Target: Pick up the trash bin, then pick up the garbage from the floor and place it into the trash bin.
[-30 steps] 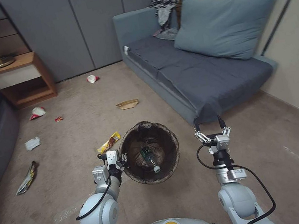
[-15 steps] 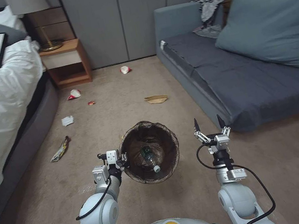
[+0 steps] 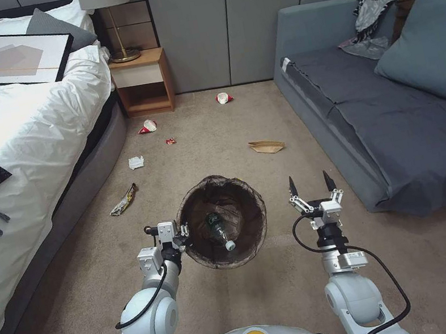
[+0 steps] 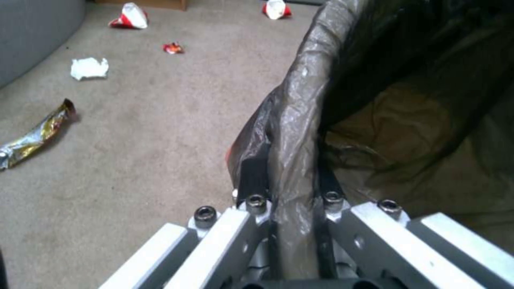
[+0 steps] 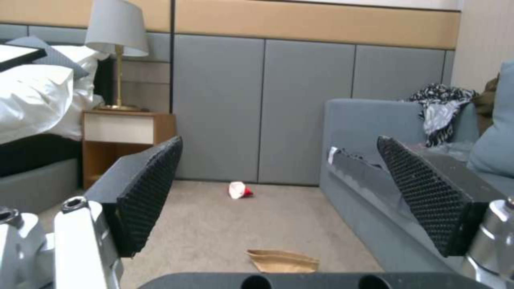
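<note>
1. Bin-holding falls to our left gripper (image 3: 185, 237), clamped on the rim of the small round trash bin lined with a dark brown bag (image 3: 223, 221), carried just ahead of us, tipped toward us.
2. Inside lies one clear green-labelled bottle (image 3: 218, 230).
3. Our right gripper (image 3: 311, 185) hovers empty, fingers spread, just right of the bin.
4. Risk, as we judge it: the pinch holds mostly liner film, so the bin could slip or swing and the bottle could roll out.
5. Beyond us on the carpet we count seven pieces: one foil wrapper (image 3: 123, 200), one yellow wrapper mostly hidden behind the bin, one white tissue wad (image 3: 136, 162), one flat brown paper bag (image 3: 266, 146), one small red scrap (image 3: 171, 141), and two red-and-white wrappers (image 3: 147, 126), the farther (image 3: 223, 98) by the wall.
</note>
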Robot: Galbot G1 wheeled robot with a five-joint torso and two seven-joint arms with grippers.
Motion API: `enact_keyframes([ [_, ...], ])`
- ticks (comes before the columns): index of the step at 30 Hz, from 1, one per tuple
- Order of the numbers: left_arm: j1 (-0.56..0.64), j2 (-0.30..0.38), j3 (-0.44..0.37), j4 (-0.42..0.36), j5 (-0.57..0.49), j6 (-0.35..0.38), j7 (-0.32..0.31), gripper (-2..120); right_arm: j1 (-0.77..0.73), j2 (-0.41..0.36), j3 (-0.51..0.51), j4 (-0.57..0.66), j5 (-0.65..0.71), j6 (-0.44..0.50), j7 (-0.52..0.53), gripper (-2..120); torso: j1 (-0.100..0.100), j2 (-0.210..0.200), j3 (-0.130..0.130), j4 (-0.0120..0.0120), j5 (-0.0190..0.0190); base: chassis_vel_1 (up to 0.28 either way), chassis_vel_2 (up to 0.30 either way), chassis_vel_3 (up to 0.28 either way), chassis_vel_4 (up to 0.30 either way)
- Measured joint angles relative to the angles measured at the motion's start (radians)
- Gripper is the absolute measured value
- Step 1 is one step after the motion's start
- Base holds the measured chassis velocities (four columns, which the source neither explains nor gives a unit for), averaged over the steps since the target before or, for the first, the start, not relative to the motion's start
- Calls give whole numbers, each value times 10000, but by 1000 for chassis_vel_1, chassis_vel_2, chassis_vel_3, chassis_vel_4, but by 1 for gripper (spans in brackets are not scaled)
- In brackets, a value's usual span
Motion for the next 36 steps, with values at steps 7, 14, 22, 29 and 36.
enact_keyframes([
  [7, -25, 5, -4, 10, 98, -66, -27, 0, 76, 14, -59, -6, 18, 272, -41, 90, 0, 0, 0, 4, 0, 0, 0, 0, 0],
  [14, -23, 1, -50, 6, 101, -59, -40, 0, 89, 18, -102, -56, -263, 458, -122, 99, 0, 0, 0, 4, 0, 0, 0, 0, 0],
  [22, -35, 40, -187, -104, 99, -50, -47, 0, 100, 51, -166, -35, -317, 503, -350, 100, 0, 0, 0, 5, 0, 0, 0, 0, 0],
  [29, -14, 36, -284, -210, 109, -53, -55, 0, 196, 54, -171, 60, -153, 401, -435, 100, 0, 0, 0, 5, -1, 0, 0, 0, 0],
  [36, 3, 30, -289, -237, 141, -69, -79, 0, 201, 81, -174, 61, -135, 422, -494, 99, 0, 0, -1, 5, 0, -23, 17, 18, -10],
])
